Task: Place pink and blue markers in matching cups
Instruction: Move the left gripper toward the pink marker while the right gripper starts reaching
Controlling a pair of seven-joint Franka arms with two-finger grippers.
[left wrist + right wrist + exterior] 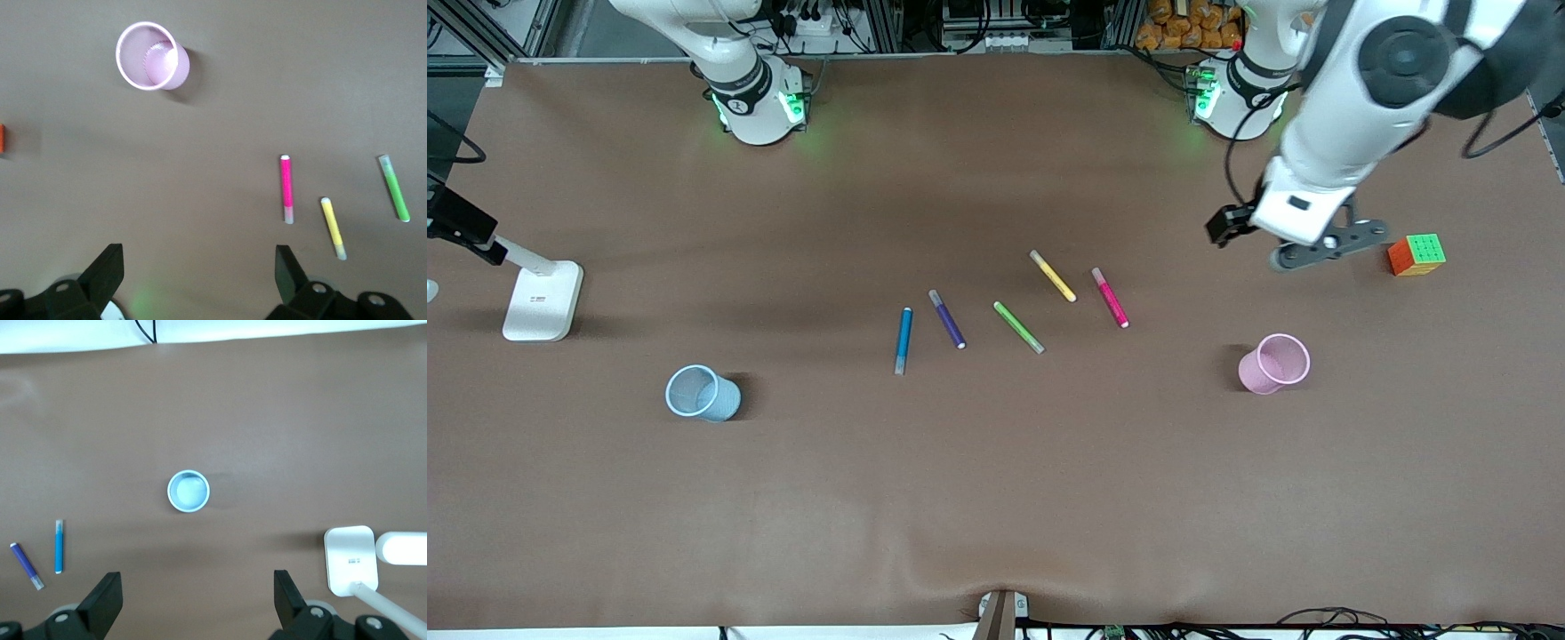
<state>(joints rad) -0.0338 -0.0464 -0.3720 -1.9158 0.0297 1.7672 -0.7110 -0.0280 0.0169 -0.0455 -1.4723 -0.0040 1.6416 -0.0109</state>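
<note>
Pink marker point(1111, 298) and blue marker point(903, 340) both lie flat on the brown table point(996, 498), in a loose row with the purple point(947, 318), green point(1019, 327) and yellow point(1053, 276) pens between them. Nothing picked yet, so I'd call this the start: approach step.

Pink cup point(1274, 364) stands upright toward the left arm's end, well apart from the pink marker and nearer the front camera; empty. Blue cup point(703, 393) stands toward the right arm's end, also empty.

Left gripper point(1303, 242) hangs over bare table beside a colour cube point(1416, 254), jaws wide open, holding nothing. Right gripper point(193, 597) is only partly visible from the front; its wrist view shows it high over the table, blue cup below it, jaws wide open and empty too.

Next move, my guess: left comes down over the pink marker, jaws across the barrel; right does likewise on blue. Avoid the yellow pen lying near pink and the purple one near blue.
</note>
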